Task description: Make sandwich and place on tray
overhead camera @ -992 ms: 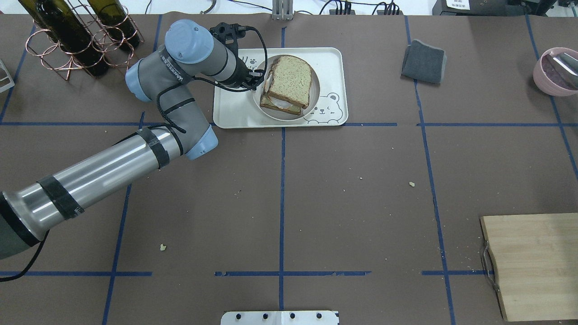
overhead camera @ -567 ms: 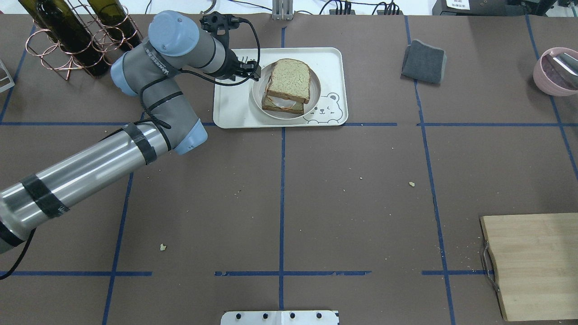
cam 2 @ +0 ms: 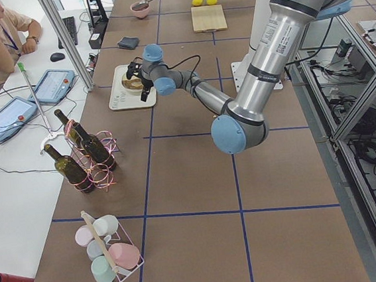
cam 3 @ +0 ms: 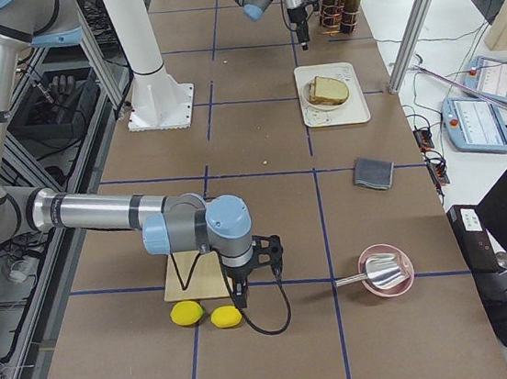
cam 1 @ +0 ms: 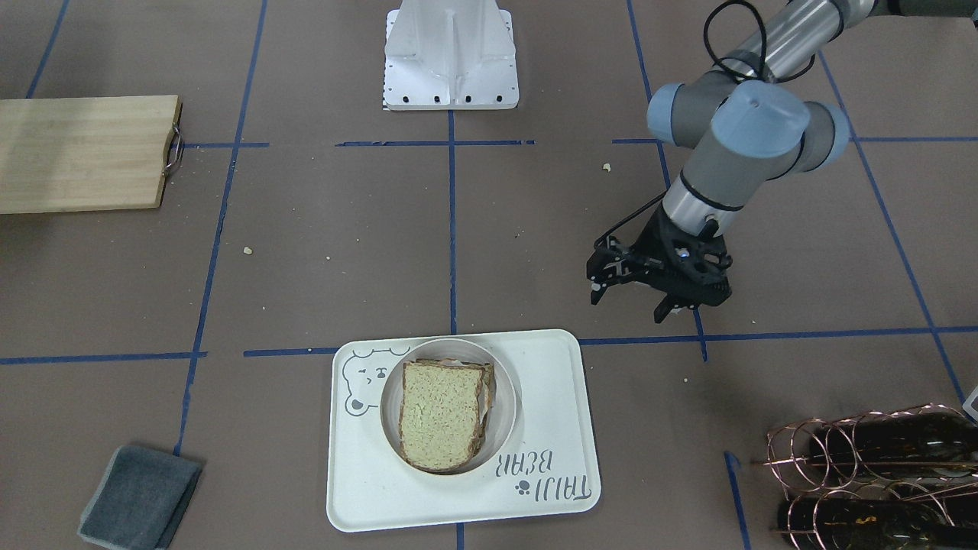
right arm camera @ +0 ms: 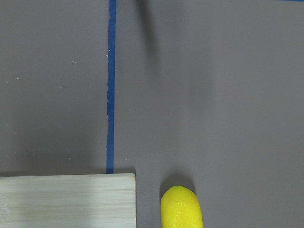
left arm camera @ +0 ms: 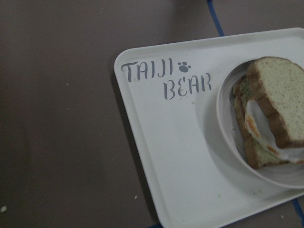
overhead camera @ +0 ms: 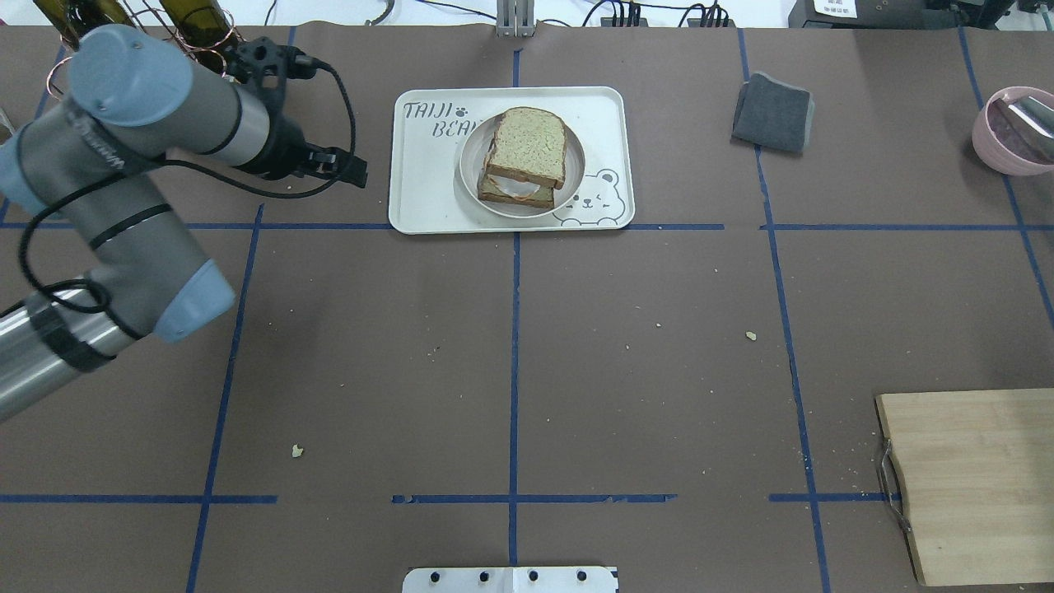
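Note:
The sandwich (overhead camera: pixel 524 148), two speckled tan slices with a white egg between, lies on a small round plate (overhead camera: pixel 468 177) on the cream TAIJI BEAR tray (overhead camera: pixel 428 198). It also shows in the front view (cam 1: pixel 439 412) and in the left wrist view (left arm camera: pixel 275 99), where the egg shows at its edge. My left gripper (overhead camera: pixel 346 165) hangs open and empty over the table, off the tray's left side; in the front view (cam 1: pixel 626 304) its two fingers stand apart. My right gripper (cam 3: pixel 246 283) shows only in the right side view, by the cutting board; it is open and empty.
A grey cloth (overhead camera: pixel 772 111) lies right of the tray. A pink bowl (overhead camera: pixel 1017 128) stands at the far right, a wooden cutting board (overhead camera: pixel 972 486) at the near right, with two lemons (cam 3: pixel 204 314) beside it. A wine bottle rack (cam 1: pixel 871 458) stands behind my left arm.
My left gripper has drawn back leftward from the plate's edge, off the tray, to over the bare table. The sandwich stays on the plate.

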